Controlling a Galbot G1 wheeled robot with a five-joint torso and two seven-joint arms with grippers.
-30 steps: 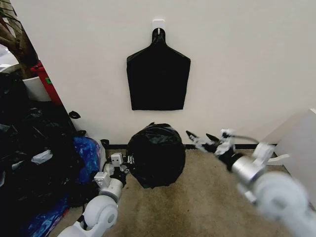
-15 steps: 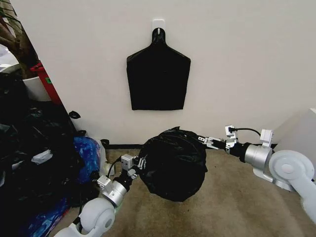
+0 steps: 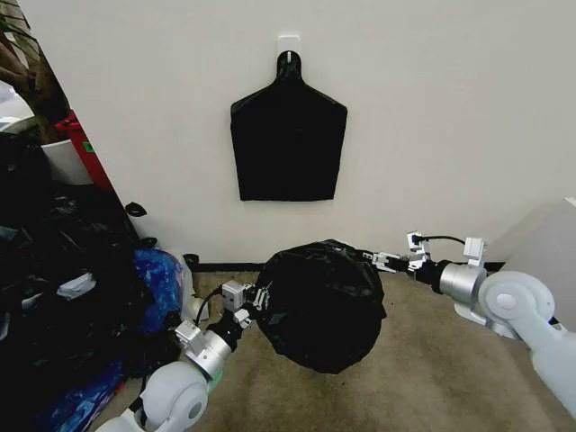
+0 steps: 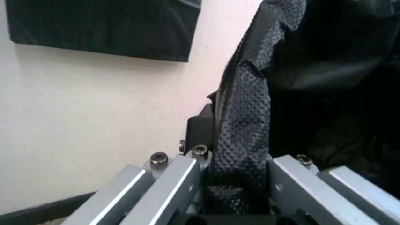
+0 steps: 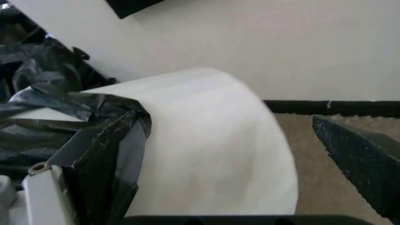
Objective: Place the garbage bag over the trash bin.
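Observation:
The garbage bag (image 3: 319,306) hangs as a wide glossy black bulge low in front of the wall, stretched between my two grippers. My left gripper (image 3: 258,297) is at its left edge, and in the left wrist view this gripper (image 4: 240,140) is shut on a fold of the garbage bag (image 4: 331,93). My right gripper (image 3: 378,261) is at the bag's upper right edge. In the right wrist view it (image 5: 222,122) stands open, with bag film (image 5: 93,136) draped over one finger. The white trash bin (image 5: 212,159) lies beyond the fingers. The bag hides the bin from the head camera.
A flat black bundle (image 3: 288,135) hangs on a wall hook above. A blue plastic bag (image 3: 157,279) and a heap of black bags (image 3: 54,297) crowd the left. White box furniture (image 3: 553,261) stands at the right. Beige carpet (image 3: 432,378) lies open in front.
The bag has shifted right and spread wider. My right gripper went from hanging free in the air to the bag's upper right edge. My left gripper rose slightly rightward with it.

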